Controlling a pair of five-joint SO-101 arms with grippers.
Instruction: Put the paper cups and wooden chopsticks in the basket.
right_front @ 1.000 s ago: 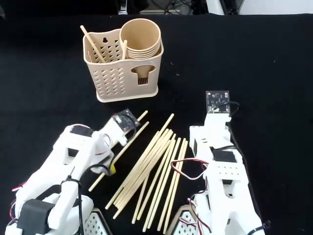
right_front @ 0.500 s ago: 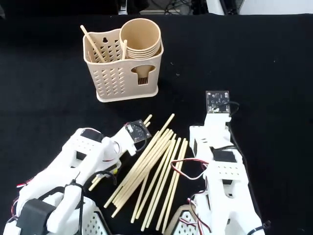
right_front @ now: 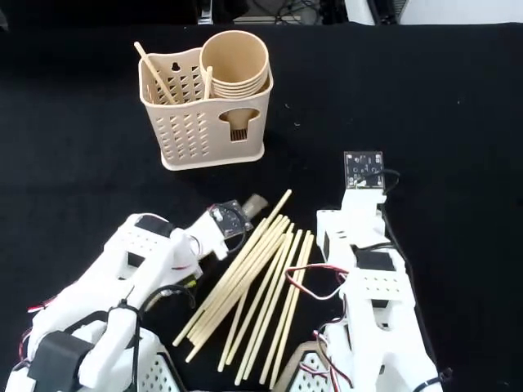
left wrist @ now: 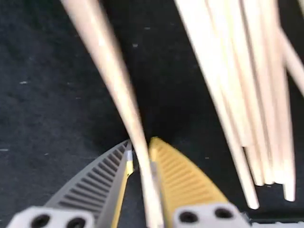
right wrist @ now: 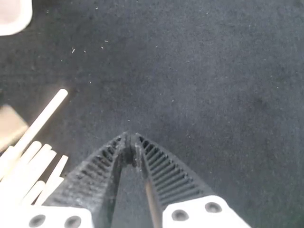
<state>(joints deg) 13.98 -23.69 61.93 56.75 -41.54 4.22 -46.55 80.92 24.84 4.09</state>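
A beige perforated basket (right_front: pixel 204 131) stands at the back of the black table, with a stack of paper cups (right_front: pixel 235 61) in one compartment and chopsticks (right_front: pixel 154 72) in the other. Several wooden chopsticks (right_front: pixel 253 286) lie fanned out between the arms. My left gripper (right_front: pixel 236 217) sits at the pile's left edge, shut on one chopstick (left wrist: pixel 102 52) clamped between its grey and yellow fingers (left wrist: pixel 140 154); the stick's end (right_front: pixel 255 202) sticks out past it. The pile (left wrist: pixel 237 71) lies just beside. My right gripper (right wrist: pixel 129 145) is shut on nothing, over bare cloth to the right of the pile.
The right arm (right_front: pixel 364 245) stands to the right of the pile. Chopstick ends (right wrist: pixel 28 161) and a corner of the basket (right wrist: pixel 12 16) show in the right wrist view. Black cloth lies bare between the pile and the basket and on the right side.
The left arm swung right, from two separate sticks toward the pile. One chopstick is now in its gripper with its far end raised. The right arm kept still.
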